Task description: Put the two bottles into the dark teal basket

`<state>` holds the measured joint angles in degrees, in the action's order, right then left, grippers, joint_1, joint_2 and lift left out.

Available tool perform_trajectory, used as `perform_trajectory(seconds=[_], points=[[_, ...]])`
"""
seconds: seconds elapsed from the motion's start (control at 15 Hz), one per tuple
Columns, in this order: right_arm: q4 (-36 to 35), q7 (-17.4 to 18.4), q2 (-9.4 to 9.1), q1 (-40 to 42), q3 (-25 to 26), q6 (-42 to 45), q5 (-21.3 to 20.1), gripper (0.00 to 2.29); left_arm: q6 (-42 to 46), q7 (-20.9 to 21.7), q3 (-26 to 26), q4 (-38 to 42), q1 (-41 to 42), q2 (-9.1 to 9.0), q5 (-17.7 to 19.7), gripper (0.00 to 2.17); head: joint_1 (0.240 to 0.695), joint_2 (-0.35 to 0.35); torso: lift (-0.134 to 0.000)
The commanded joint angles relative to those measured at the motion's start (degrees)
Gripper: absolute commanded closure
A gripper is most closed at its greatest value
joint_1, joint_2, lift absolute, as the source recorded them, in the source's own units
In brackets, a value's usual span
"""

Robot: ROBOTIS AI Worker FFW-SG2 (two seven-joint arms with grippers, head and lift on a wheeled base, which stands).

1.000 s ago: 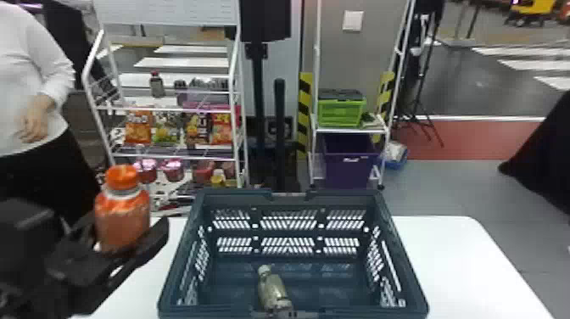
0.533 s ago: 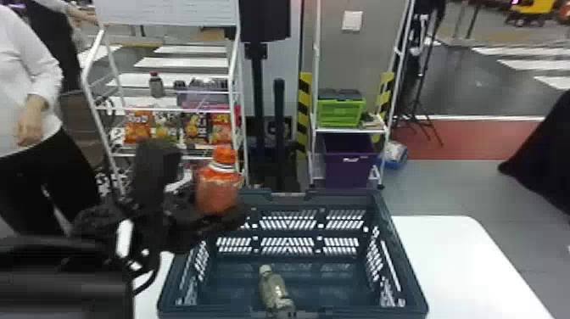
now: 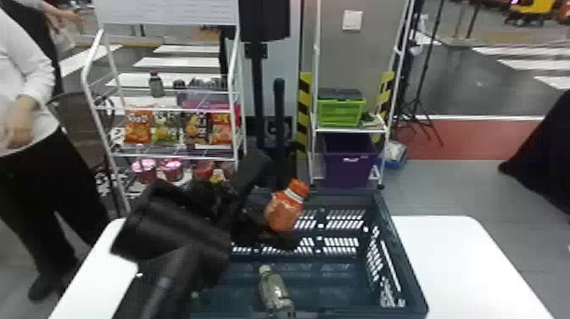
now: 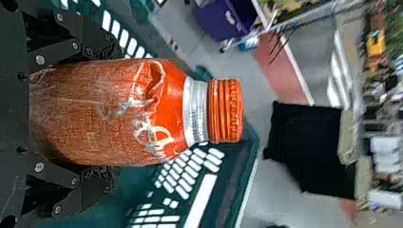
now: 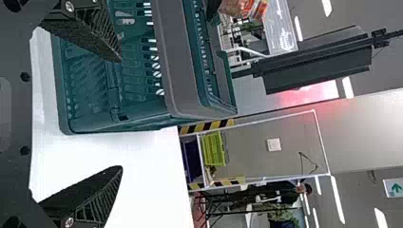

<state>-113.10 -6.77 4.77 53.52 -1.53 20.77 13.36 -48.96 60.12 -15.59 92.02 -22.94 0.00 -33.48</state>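
My left gripper (image 3: 271,220) holds the orange bottle (image 3: 285,208), tilted with its cap up to the right, above the back left part of the dark teal basket (image 3: 398,254). In the left wrist view the orange bottle (image 4: 119,111) sits between the fingers of the left gripper (image 4: 102,114), shut on it. A greenish clear bottle (image 3: 275,290) lies on the basket floor near the front. Beside the basket (image 5: 114,124), my right gripper (image 5: 119,114) stands open over the white table, nothing between its fingers.
White tabletop (image 3: 462,263) extends right of the basket. Behind the table stand a snack rack (image 3: 169,155) and a shelf with a green crate (image 3: 339,112) and a purple bin (image 3: 347,165).
My left arm has swung right with the orange bottle, from left of the basket to above it, and the bottle has tipped over to the right. The clear bottle has stayed put.
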Motion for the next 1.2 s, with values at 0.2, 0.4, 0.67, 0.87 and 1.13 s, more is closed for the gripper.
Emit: perform_trajectory(seconds=[0.2, 0.4, 0.67, 0.87, 1.13], points=[[0.25, 0.00, -0.64, 0.36, -0.05, 0.36, -0.70, 0.08, 9.80, 1.40, -6.20, -20.66, -7.73, -0.15, -3.53, 2.14, 0.499, 0.000, 0.000], [0.33, 0.00, -0.81, 0.36, -0.05, 0.54, -0.79, 0.08, 13.85, 2.46, -6.47, -25.14, -8.79, -0.15, -6.07, 2.14, 0.499, 0.000, 0.000], [-0.11, 0.00, -0.81, 0.36, -0.05, 0.54, -0.79, 0.08, 14.72, 1.23, -5.24, -21.54, -6.86, -0.15, -5.90, 0.42, 0.499, 0.000, 0.000], [-0.37, 0.00, -0.81, 0.53, -0.05, 0.89, -0.88, 0.08, 14.37, 1.14, -2.69, -15.91, -5.27, -0.15, -5.90, 0.00, 0.499, 0.000, 0.000], [-2.30, -0.62, -0.64, 1.85, 0.74, 3.88, -2.64, 0.08, 8.92, 0.88, 5.05, -1.67, -1.58, -0.15, -3.70, 0.03, 0.499, 0.000, 0.000]])
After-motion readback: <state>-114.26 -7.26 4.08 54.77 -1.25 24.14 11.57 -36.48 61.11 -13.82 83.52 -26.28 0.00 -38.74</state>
